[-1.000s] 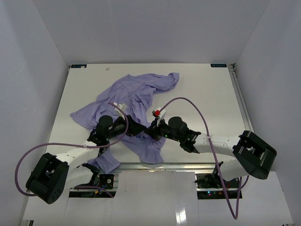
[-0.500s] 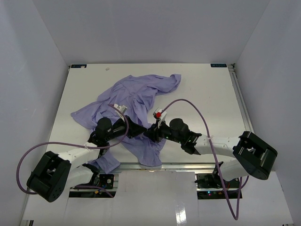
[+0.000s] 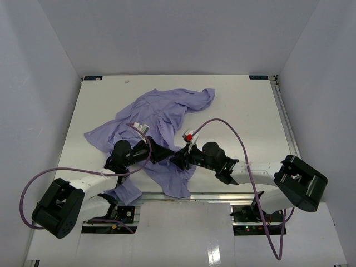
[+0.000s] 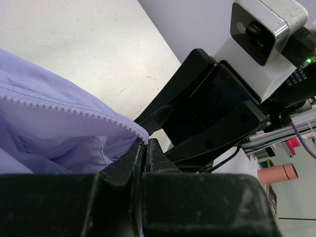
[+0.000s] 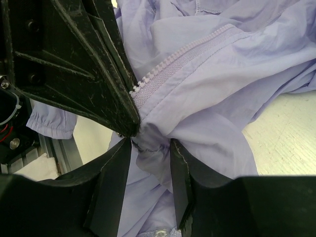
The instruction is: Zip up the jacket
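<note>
The lavender jacket [image 3: 167,108] lies crumpled across the middle of the white table, one flap hanging over the near edge. My left gripper [image 3: 166,152] is shut on the end of the jacket's toothed zipper edge [image 4: 64,106], pinched at the tips [image 4: 144,143]. My right gripper [image 3: 177,158] meets it tip to tip. In the right wrist view its part-open fingers [image 5: 118,173] sit around a bunched fold of the jacket [image 5: 153,148] just below the other zipper edge [image 5: 182,54]. The slider is not visible.
The table [image 3: 245,111] has white walls on three sides and a metal rail [image 3: 222,194] along its near edge. Purple cables [image 3: 233,130] loop over both arms. A pink cylinder [image 4: 279,173] lies off the table in the left wrist view.
My right gripper has barely moved, and the jacket's near flap lies much as before. The left arm has barely moved.
</note>
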{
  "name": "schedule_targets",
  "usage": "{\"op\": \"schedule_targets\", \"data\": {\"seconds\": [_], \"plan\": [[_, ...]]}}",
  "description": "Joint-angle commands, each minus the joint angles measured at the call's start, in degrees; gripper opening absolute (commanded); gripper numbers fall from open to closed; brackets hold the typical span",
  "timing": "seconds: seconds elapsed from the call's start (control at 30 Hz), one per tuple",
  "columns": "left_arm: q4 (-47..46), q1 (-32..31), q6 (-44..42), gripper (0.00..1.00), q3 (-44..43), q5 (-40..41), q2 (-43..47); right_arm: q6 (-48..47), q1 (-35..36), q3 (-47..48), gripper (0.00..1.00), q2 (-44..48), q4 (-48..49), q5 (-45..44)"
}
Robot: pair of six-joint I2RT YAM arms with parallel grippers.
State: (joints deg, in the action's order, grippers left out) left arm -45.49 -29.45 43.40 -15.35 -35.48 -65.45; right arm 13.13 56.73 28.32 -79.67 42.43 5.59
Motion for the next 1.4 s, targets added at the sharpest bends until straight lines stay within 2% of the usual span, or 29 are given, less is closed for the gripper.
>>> {"op": "schedule_targets", "data": {"seconds": [0.0,0.17,0.3,0.4,0.57,0.63,0.67,0.7,0.73,0.77,0.8,0.87,0.97,1.1,1.23,1.3,1.37], "plan": [[-3.3,-0.1,0.8,0.00,0.8,-1.0,0.0,0.1,0.0,0.0,0.44,-0.8,4.3,1.3],[-4.2,-0.1,1.3,0.00,1.0,-1.1,-0.2,0.1,0.0,-0.3,0.42,-0.7,4.8,1.0],[-4.9,-0.1,1.7,0.00,1.2,-0.8,-0.2,0.2,0.0,-0.2,0.29,-1.0,5.1,1.9],[-3.9,-0.1,2.0,0.00,1.1,0.3,-0.1,0.7,0.0,-0.8,0.09,-1.0,6.1,3.6],[-1.1,0.0,1.1,0.00,0.2,2.6,0.5,1.3,0.0,-3.4,0.08,1.0,8.4,4.6],[1.7,0.0,0.6,0.04,-0.2,3.5,1.5,1.0,0.0,-4.4,0.08,2.1,8.3,4.3],[3.0,0.0,0.3,0.16,-0.9,5.1,1.9,1.0,-0.1,-4.9,0.08,2.5,8.1,4.1],[4.8,0.0,-0.2,0.18,-1.1,5.4,2.5,0.9,-0.2,-4.9,0.08,3.0,7.7,4.1],[9.8,0.0,-1.7,0.39,-2.3,9.0,4.0,0.8,-0.5,-4.9,0.08,3.7,6.5,3.8],[14.1,0.0,-2.7,0.50,-3.6,12.3,5.3,0.8,-0.9,-4.6,0.08,4.1,5.3,3.7],[19.3,0.0,-3.3,0.54,-5.1,17.1,6.9,0.8,-1.1,-4.4,0.08,4.3,3.9,3.9],[29.8,0.0,-3.1,0.58,-7.8,28.0,9.8,0.8,-1.4,-4.2,0.08,4.9,2.1,4.3],[47.7,0.0,2.0,0.63,-11.9,46.6,12.8,0.8,-1.8,-4.6,0.08,5.8,0.7,5.1],[62.3,0.1,9.5,0.70,-12.7,55.8,16.6,0.9,-2.9,-5.6,0.08,7.6,0.2,6.7],[71.1,0.5,16.9,0.74,-11.8,63.9,19.2,1.0,-4.0,-6.1,0.08,10.0,-2.3,4.7],[72.9,1.5,20.6,0.72,-10.6,68.9,19.5,1.2,-4.3,-6.8,0.08,11.4,-3.1,2.8],[72.3,5.3,22.4,0.72,-10.0,69.0,17.4,1.4,-4.6,-7.6,0.08,13.5,-3.1,2.4]]}}
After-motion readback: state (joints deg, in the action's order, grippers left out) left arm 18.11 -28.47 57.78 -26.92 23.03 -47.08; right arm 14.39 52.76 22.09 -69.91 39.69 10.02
